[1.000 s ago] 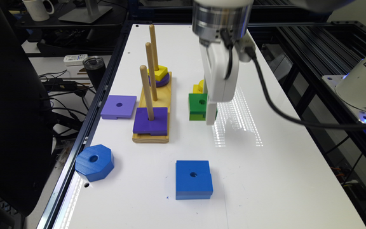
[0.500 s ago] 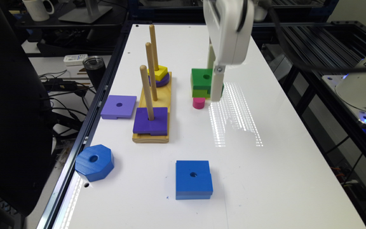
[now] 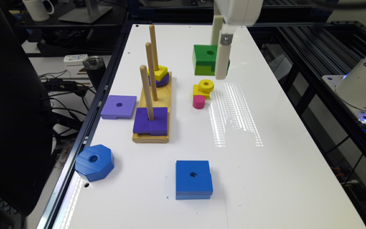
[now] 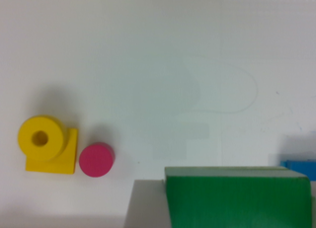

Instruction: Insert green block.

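The green block (image 3: 203, 58), dark green over lime green with a centre hole, hangs in the air above the white table. My gripper (image 3: 218, 68) is shut on it, with one white finger (image 3: 222, 60) across its near side. In the wrist view the green block (image 4: 237, 198) sits against a grey finger (image 4: 147, 203). Toward the exterior view's left stands the wooden peg board (image 3: 167, 95) with three upright pegs. Its front peg carries a purple square (image 3: 151, 124), its back peg a yellow piece (image 3: 160, 72) over a purple one. The middle peg (image 3: 150, 70) is bare.
Below the held block lie a yellow ring on a yellow square (image 3: 204, 87) and a pink cylinder (image 3: 199, 101). A lilac square (image 3: 118, 106), a blue octagon (image 3: 94, 162) and a blue square (image 3: 193, 178) lie on the table. The robot base (image 3: 364, 82) stands at the right.
The gripper has risen with the green block, lifting it higher. The yellow pieces and pink cylinder that were behind it now show.
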Controlling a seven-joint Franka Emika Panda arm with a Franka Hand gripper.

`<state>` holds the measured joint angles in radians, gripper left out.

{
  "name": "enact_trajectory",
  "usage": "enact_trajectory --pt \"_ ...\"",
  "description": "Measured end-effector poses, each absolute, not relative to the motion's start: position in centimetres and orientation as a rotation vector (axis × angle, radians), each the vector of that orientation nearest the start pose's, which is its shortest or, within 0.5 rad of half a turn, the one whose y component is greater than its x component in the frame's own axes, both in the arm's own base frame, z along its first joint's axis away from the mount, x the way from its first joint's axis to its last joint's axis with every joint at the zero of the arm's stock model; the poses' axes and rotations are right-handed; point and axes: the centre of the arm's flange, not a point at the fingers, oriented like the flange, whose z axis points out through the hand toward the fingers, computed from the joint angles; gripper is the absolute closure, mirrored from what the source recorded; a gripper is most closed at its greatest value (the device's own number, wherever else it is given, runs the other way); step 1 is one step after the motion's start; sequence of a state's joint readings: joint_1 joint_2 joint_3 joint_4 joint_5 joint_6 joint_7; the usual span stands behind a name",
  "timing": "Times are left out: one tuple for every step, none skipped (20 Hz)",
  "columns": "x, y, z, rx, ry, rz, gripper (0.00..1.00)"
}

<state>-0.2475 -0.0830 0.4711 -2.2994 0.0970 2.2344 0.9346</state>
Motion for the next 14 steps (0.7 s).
enact_trajectory --pt "49.0 11.5 38.3 -2.875 1.166 0.02 1.0" --pt "49.0 11.5 38.7 -2.877 1.163 0.02 1.0" --pt "49.0 11.4 39.0 -2.873 1.167 0.022 1.0" --pt "49.0 11.4 39.3 -2.874 1.164 0.022 1.0" --pt "49.0 11.4 39.5 -2.874 1.163 0.022 1.0" --pt "49.1 11.4 39.8 -2.874 1.162 0.022 1.0" --pt "49.1 11.5 40.0 -2.875 1.16 0.022 1.0" --pt "49.1 11.5 40.2 -2.876 1.16 0.022 1.0" --pt "49.1 11.4 40.3 -2.871 1.167 0.023 1.0" --pt "49.1 11.4 40.5 -2.87 1.168 0.023 1.0" --pt "49.2 11.4 40.6 -2.871 1.166 0.023 1.0" --pt "49.2 11.4 40.6 -2.87 1.166 0.023 1.0" --pt "49.2 11.4 40.7 -2.873 1.161 0.021 1.0" --pt "49.2 11.4 40.7 -2.873 1.159 0.021 1.0"
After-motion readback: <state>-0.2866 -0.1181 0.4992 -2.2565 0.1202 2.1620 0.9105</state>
